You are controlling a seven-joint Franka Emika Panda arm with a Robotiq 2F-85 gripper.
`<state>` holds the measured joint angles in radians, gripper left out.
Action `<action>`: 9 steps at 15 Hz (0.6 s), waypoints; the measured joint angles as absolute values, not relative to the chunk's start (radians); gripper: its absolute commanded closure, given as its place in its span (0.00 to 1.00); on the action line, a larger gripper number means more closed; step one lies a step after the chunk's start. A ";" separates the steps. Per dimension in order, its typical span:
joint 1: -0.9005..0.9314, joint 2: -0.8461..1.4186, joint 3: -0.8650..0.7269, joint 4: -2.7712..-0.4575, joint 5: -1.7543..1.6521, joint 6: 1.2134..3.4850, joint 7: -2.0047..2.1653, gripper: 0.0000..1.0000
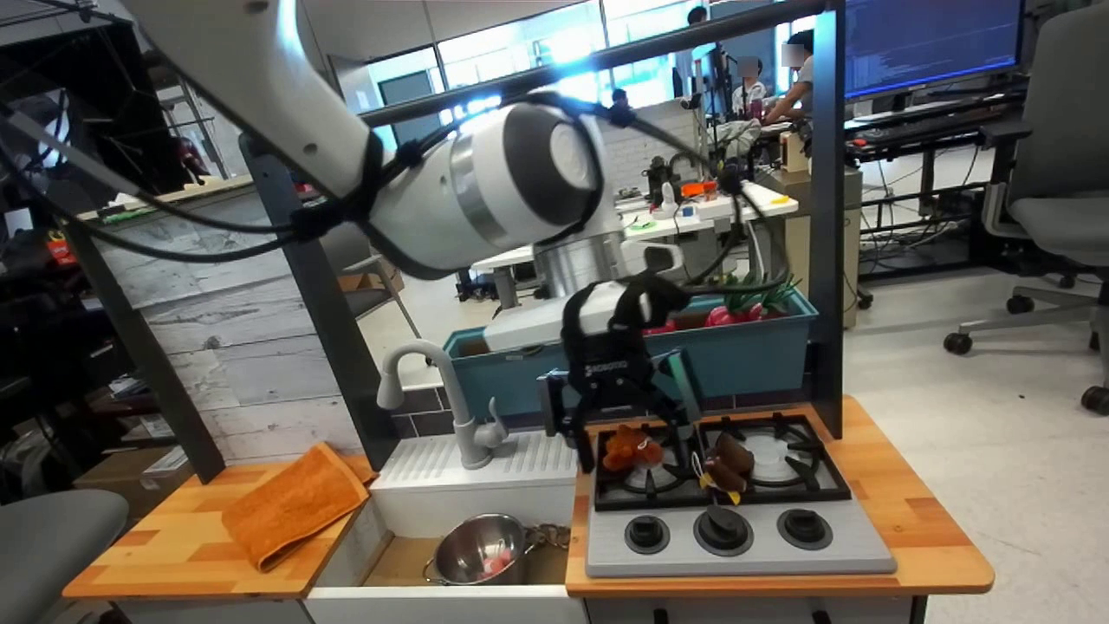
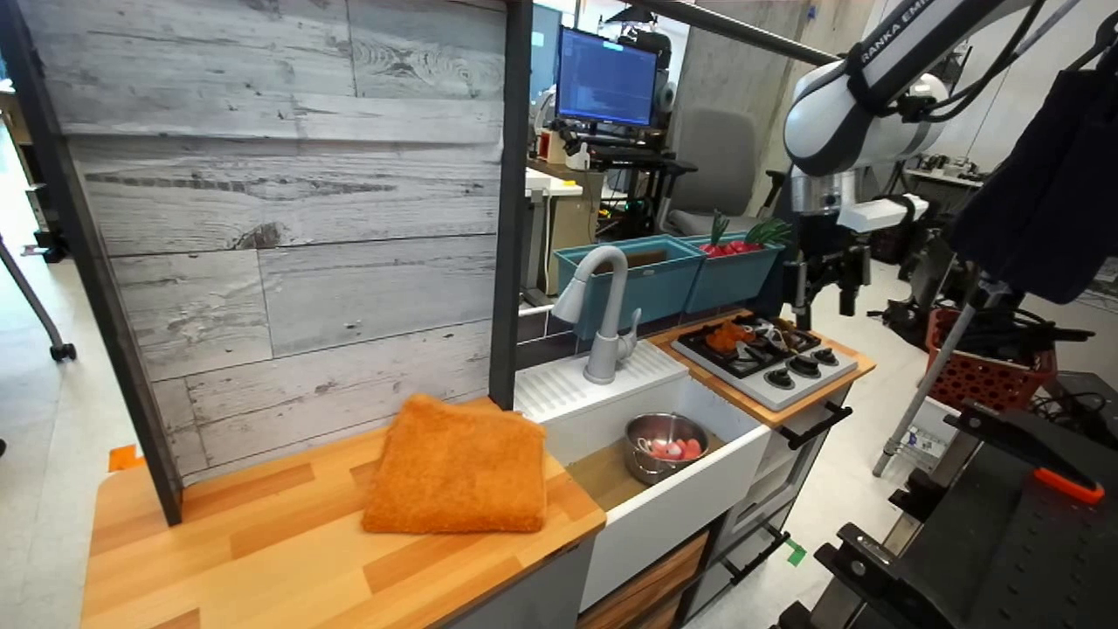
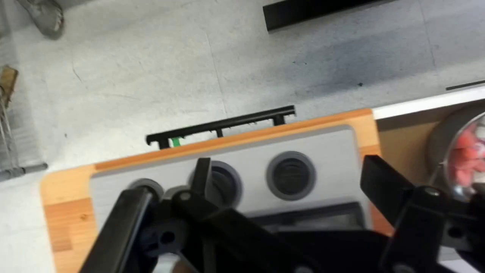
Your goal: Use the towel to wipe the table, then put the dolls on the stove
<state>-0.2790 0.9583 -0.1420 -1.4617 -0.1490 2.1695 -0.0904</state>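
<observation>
In an exterior view, the fingers (image 1: pixel 586 451) point down over the stove (image 1: pixel 673 562), spread apart. An orange doll (image 1: pixel 624 451) sits on the left one of the grates (image 1: pixel 806 474); a brown doll (image 1: pixel 732 464) lies where the two meet. The towel (image 1: pixel 299 505), slightly rumpled, lies on the counter (image 1: pixel 130 555) to the left of the faucet (image 1: pixel 473 440), well apart from the stove.

In an exterior view, the bowl (image 2: pixel 646 467) stands upright in the sink (image 2: pixel 672 528) with pink pieces (image 2: pixel 677 449) inside. The towel lies on the counter just beside the sink. Both dolls show on the stove, the brown one hard to make out. A teal planter (image 2: pixel 734 278) holding red bulbs (image 2: pixel 732 248) stands behind, and the fingers are apart here too.

In the wrist view, the fingers come up from the bottom, blurred and wide apart, one at each side of the stove's right knob (image 3: pixel 291 175). A black handle (image 3: pixel 227 123) runs along the counter's front edge, above the floor (image 3: pixel 151 76). The bowl is cut off at the right.
</observation>
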 measured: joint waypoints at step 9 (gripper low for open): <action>-0.110 0.980 -0.046 -1.518 -0.147 2.117 -0.114 0.00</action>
